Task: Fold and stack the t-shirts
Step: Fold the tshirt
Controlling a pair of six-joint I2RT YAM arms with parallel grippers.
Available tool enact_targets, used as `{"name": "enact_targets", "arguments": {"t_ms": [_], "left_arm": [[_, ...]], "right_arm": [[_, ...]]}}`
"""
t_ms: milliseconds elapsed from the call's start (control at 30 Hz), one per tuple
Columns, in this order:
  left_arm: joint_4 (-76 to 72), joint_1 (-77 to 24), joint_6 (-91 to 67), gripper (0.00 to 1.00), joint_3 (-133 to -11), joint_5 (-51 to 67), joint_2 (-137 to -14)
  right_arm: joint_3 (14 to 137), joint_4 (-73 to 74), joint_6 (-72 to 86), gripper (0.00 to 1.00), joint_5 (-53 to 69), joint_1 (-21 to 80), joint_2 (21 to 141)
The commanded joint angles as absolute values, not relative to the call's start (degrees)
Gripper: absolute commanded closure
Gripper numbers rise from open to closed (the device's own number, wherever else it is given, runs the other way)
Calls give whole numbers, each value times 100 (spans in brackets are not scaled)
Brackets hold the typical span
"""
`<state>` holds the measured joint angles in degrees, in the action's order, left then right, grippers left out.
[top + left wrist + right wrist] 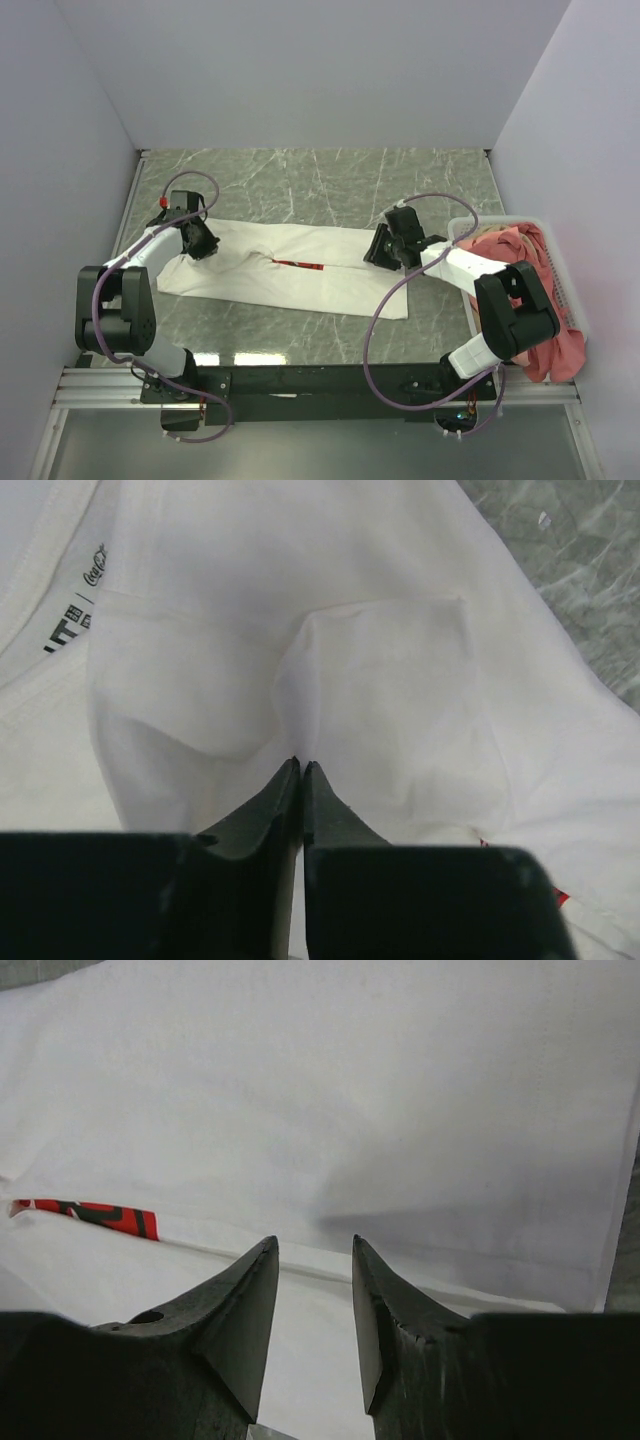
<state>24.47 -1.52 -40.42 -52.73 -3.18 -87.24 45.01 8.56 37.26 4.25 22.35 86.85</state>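
White t-shirt (250,270): flat on counter (300,180). Left claw (301,766): pinching a fold at its left end. Right claw (315,1243): spread, over its right end.

Matt cloth t-shirt (262,281), marbled table (330,180)

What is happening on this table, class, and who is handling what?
Two robot arms are folding a white t-shirt spread on the table. The left arm has its jaws pinched shut on the cloth near the collar end; the right arm holds its jaws open over the other end. Pink shirts sit in the basket at right.
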Motion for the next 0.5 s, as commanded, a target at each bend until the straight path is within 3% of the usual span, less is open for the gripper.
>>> {"name": "enact_targets", "arguments": {"t_ms": [0, 467], "left_arm": [[2434, -141, -3832, 97, -5397, -53, -8596], [2724, -141, -3814, 99, -4632, 264, -8095]], "right_arm": [[4719, 694, 3744, 57, 475, 2364, 8622], [6009, -518, 3253, 57, 1247, 3190, 9569]]}}
